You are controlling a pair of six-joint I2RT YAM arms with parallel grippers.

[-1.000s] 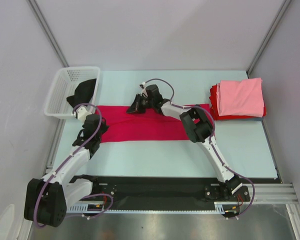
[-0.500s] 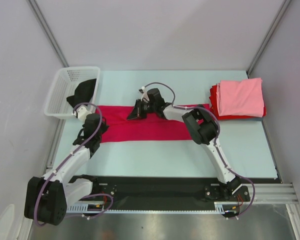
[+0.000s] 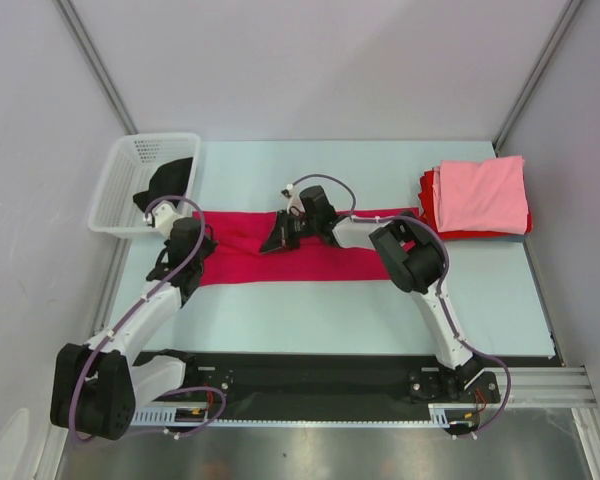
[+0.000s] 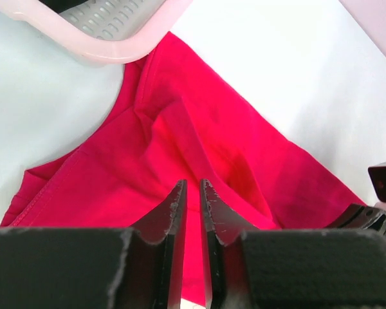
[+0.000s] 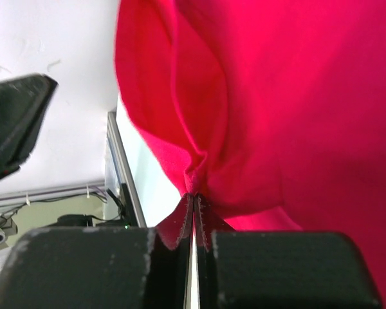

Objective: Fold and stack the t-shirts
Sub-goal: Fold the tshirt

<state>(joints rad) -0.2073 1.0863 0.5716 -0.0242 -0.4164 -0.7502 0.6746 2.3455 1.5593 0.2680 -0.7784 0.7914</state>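
Mid-fold, the crimson t-shirt (image 3: 300, 266) was gripped by right pincer (image 5: 194, 196); doubling it over toward the left pincer was judged next.

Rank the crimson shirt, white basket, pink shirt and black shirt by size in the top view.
1. crimson shirt, spread out
2. white basket
3. pink shirt, folded
4. black shirt, partly hidden in the basket

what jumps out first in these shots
A crimson t-shirt stretched across the middle of the table, with the right fingers pinching a bunch of it. Then the folded stack, pink on top, at the far right, and a white basket at the far left.
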